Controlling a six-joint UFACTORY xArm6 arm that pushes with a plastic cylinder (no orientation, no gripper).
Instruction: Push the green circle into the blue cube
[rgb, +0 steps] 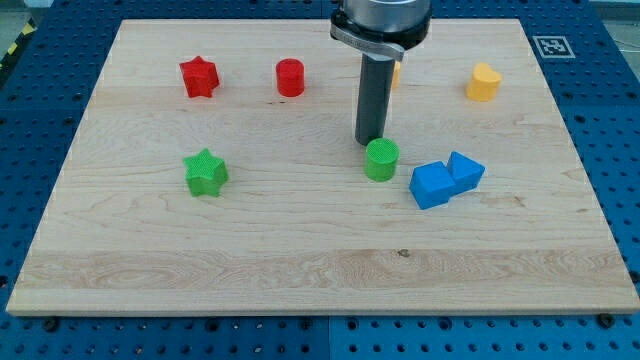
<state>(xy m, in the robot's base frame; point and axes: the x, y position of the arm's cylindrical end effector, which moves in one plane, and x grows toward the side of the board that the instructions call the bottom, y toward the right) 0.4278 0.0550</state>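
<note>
The green circle sits right of the board's middle. The blue cube lies just to its lower right, a small gap apart. A second blue block touches the cube's upper right side. My tip rests on the board just above and slightly left of the green circle, touching or nearly touching its top edge.
A green star lies at the left. A red star and a red circle lie near the top left. A yellow block lies top right; another yellow block is mostly hidden behind the rod. The wooden board lies on a blue perforated table.
</note>
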